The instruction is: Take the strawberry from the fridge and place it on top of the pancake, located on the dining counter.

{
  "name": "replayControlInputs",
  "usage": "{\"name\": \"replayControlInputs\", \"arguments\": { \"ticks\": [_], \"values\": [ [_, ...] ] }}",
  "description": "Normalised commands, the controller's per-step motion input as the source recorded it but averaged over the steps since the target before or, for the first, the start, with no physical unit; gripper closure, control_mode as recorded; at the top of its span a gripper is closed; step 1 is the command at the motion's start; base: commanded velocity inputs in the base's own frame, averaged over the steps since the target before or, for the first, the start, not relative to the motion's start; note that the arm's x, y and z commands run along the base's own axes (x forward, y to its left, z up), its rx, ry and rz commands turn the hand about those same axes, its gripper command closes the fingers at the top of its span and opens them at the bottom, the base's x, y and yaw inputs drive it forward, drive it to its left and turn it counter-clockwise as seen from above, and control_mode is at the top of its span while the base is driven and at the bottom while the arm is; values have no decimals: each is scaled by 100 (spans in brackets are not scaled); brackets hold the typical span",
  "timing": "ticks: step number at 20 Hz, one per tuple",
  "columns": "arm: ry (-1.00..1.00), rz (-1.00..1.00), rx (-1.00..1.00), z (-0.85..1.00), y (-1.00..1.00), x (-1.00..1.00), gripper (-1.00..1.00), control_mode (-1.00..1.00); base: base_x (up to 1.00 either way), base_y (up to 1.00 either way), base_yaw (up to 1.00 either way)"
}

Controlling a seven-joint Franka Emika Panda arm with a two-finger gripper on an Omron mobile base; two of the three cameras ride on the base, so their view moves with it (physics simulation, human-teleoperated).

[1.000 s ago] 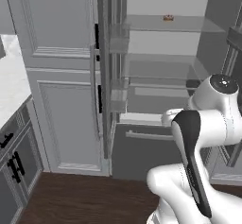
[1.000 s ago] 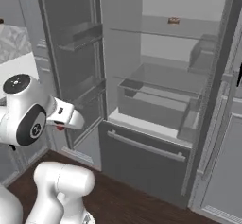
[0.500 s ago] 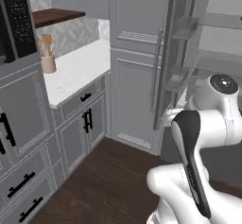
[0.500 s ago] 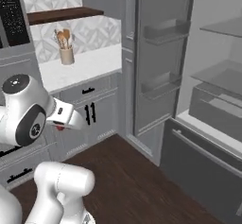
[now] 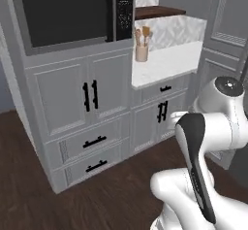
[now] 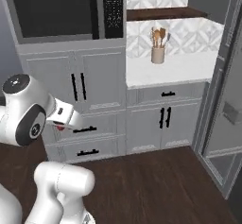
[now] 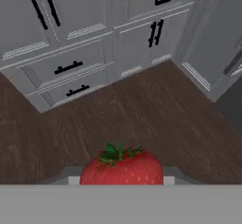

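- Rendered kitchen, seen from behind a white robot arm point(image 5: 203, 141) with dark joints, standing on a dark wood floor point(image 7: 142, 105).
- Strawberry point(image 7: 122, 167), bright red with a green leafy cap, close at the bottom of the hand view, held at the gripper point(image 7: 118, 180) above the floor.
- Fingers point(image 7: 71, 178) closed on the strawberry, their tips just visible on either side of the fruit.
- In the right base view, a small spot of red, the strawberry point(image 6: 60, 126), at the end of the arm, in front of the drawer cabinets.
- Tall light grey panelled cabinet point(image 5: 77, 98) ahead on the left, with two doors bearing black vertical handles and two drawers with black handles below.
- Dark built-in microwave point(image 5: 68, 10) set into the top of that cabinet, a black control strip along its right side.
- To the right of the cabinet, a lower bench point(image 6: 170, 69) with a white top, a drawer and two small doors beneath it.
- Beige utensil crock point(image 6: 158, 54) standing on the bench, holding wooden utensils.
- White patterned tile wall behind the bench, with a dark wood shelf point(image 6: 160, 13) above it.
- At the far right of the right base view, the open grey fridge point(image 6: 222, 124) door, with a door bin visible.
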Motion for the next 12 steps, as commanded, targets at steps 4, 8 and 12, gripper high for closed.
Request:
{"name": "replayControlInputs", "arguments": {
  "ticks": [4, 8, 12],
  "values": [
    [0, 0, 0, 0, 0, 0, 100, 100, -46, 42, 66],
    [0, 0, 0, 0, 0, 0, 100, 100, -16, 87, 53],
    [0, 0, 0, 0, 0, 0, 100, 100, 0, 100, 44]
  ]
}}
